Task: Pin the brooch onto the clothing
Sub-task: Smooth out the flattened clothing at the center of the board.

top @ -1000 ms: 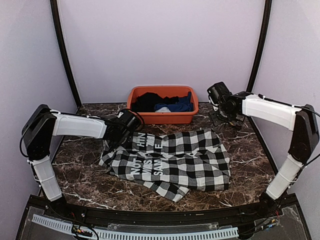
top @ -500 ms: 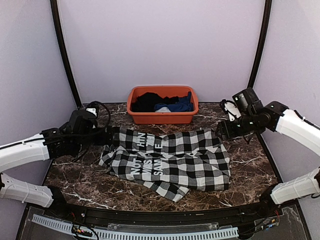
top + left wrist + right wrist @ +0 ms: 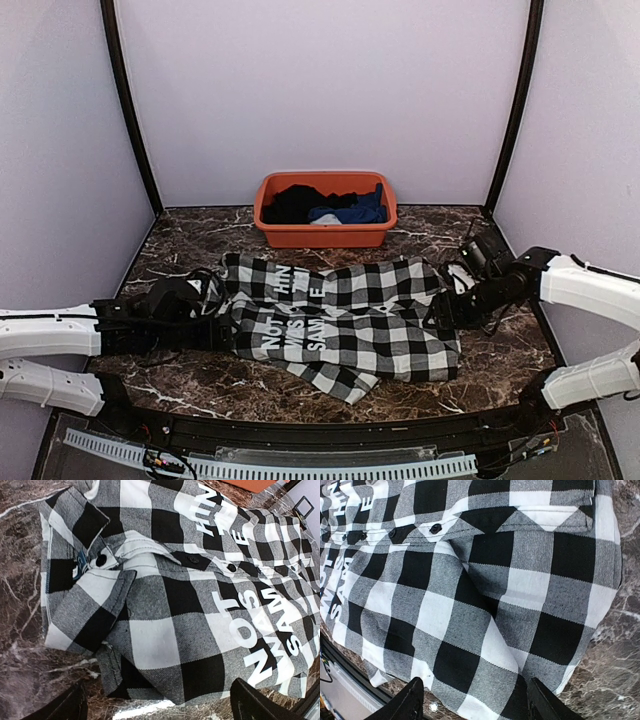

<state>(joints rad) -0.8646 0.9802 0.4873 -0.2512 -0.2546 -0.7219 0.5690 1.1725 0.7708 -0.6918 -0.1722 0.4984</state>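
The black-and-white check shirt (image 3: 345, 315) with white block letters lies crumpled on the marble table. It fills the left wrist view (image 3: 175, 595) and the right wrist view (image 3: 485, 595). My left gripper (image 3: 222, 330) is open and empty, low at the shirt's left edge, its fingers (image 3: 250, 705) straddling the near hem. My right gripper (image 3: 440, 312) is open and empty at the shirt's right edge, its fingers (image 3: 545, 707) either side of a raised fold. No brooch shows in any view.
An orange basin (image 3: 325, 232) holding a black garment (image 3: 300, 203) and a blue garment (image 3: 358, 210) stands at the back centre. Black frame posts rise at the back corners. The table's front rail (image 3: 300, 435) runs along the near edge.
Both arms have swung down from the back of the table and lowered to the shirt's left and right edges. The shirt has not moved.
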